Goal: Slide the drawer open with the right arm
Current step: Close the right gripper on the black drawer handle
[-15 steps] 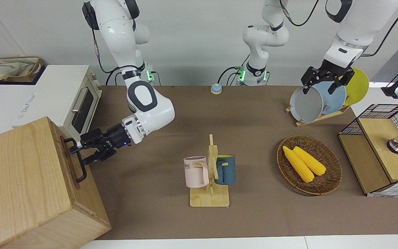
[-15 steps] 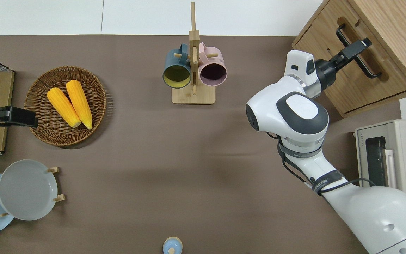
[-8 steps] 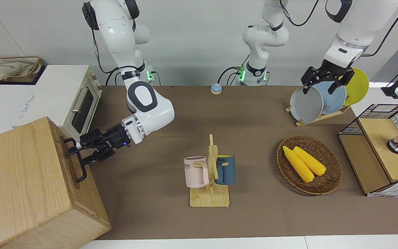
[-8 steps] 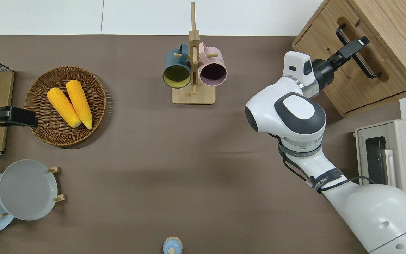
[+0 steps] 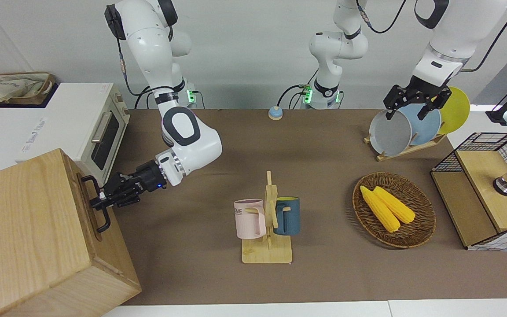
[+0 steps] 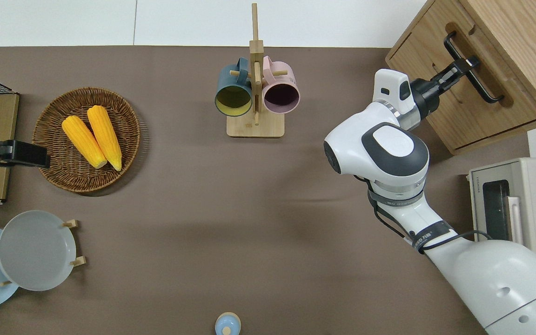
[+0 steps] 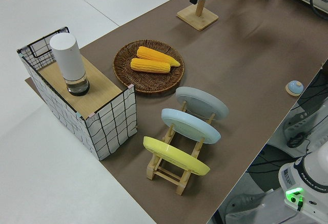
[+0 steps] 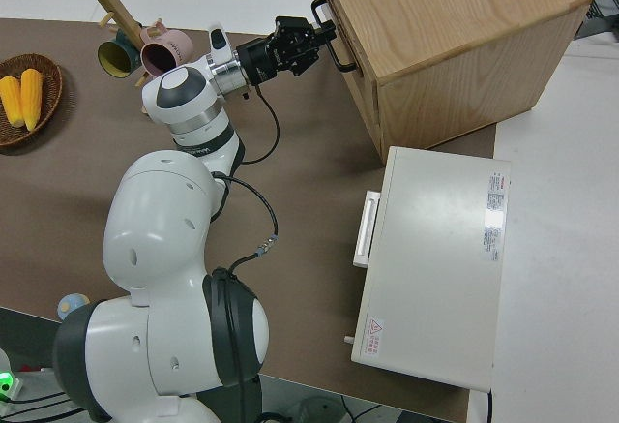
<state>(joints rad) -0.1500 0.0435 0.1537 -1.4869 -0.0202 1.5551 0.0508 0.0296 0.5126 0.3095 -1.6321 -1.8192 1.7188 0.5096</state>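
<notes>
Drawer (image 6: pixel 470 100) sat shut in the cabinet (image 6: pixel 510 51), upper right of the overhead view. Right hand (image 6: pixel 464 65) looked clamped on its handle (image 6: pixel 475 70); next up, a straight pull outward, I reckon. Left arm parked.

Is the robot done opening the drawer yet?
Not yet. Done: the right gripper has reached the black handle and its fingers sit around the bar. In hand: getting a grip on that handle. Left: the pull, because the drawer front sits flush in the wooden cabinet. The left arm is parked.
</notes>
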